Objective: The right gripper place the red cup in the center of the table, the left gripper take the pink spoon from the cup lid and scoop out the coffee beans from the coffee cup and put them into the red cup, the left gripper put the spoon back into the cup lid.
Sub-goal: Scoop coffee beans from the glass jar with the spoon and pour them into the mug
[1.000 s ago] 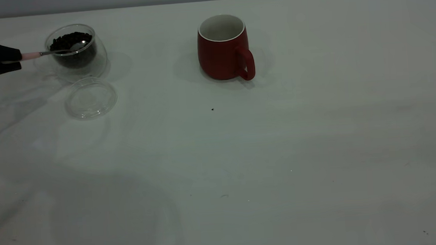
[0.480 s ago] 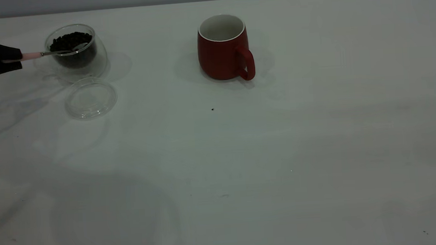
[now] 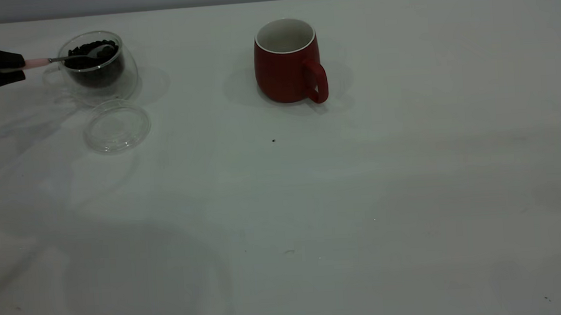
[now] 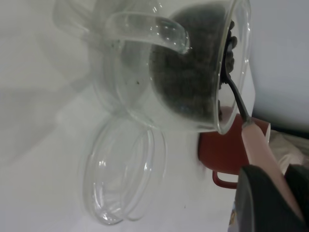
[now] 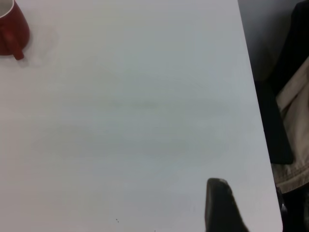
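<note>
My left gripper [image 3: 14,66] is at the table's far left, shut on the pale pink handle of the pink spoon [image 3: 38,62]. The spoon's metal bowl lies at rim height over the dark coffee beans [image 3: 90,59] inside the clear glass coffee cup [image 3: 127,77]. The left wrist view shows the left gripper [image 4: 277,198] pinching the spoon handle [image 4: 258,150] beside the cup [image 4: 135,82] and beans [image 4: 188,72]. The empty clear cup lid [image 3: 117,126] lies just in front of the cup. The red cup [image 3: 287,64] stands upright at the table's centre back, empty, its handle facing front right. My right gripper [image 5: 219,203] hovers near the table's right edge.
The white table [image 3: 361,196] carries only a few dark specks, one [image 3: 273,140] in front of the red cup. In the right wrist view the red cup [image 5: 12,29] is far off and the table's right edge [image 5: 258,125] is close by.
My left gripper rose slightly. The spoon's bowl dipped into the beans, then came up to the cup's rim. Cup, lid and red cup have not moved.
</note>
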You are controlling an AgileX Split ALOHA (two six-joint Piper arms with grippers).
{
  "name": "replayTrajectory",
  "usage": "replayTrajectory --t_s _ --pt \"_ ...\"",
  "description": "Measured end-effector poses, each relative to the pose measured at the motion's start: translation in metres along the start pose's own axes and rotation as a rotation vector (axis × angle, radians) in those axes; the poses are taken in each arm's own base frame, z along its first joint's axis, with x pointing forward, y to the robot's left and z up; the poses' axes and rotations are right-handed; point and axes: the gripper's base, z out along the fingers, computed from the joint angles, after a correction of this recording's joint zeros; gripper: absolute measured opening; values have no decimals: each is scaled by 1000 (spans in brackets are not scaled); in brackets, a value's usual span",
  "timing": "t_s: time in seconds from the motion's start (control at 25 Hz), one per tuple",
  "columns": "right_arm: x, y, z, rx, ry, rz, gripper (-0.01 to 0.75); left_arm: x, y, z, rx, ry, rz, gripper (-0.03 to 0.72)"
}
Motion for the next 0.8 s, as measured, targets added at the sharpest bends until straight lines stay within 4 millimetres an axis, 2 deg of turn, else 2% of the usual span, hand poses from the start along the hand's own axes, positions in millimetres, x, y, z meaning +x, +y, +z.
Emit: replayTrajectory --t_s 0.36,0.8 --pt "0 0 0 0 0 0 438 1 -3 -11 87 22 -12 128" --pt "0 0 0 0 0 0 438 3 -7 -10 128 45 -9 128"
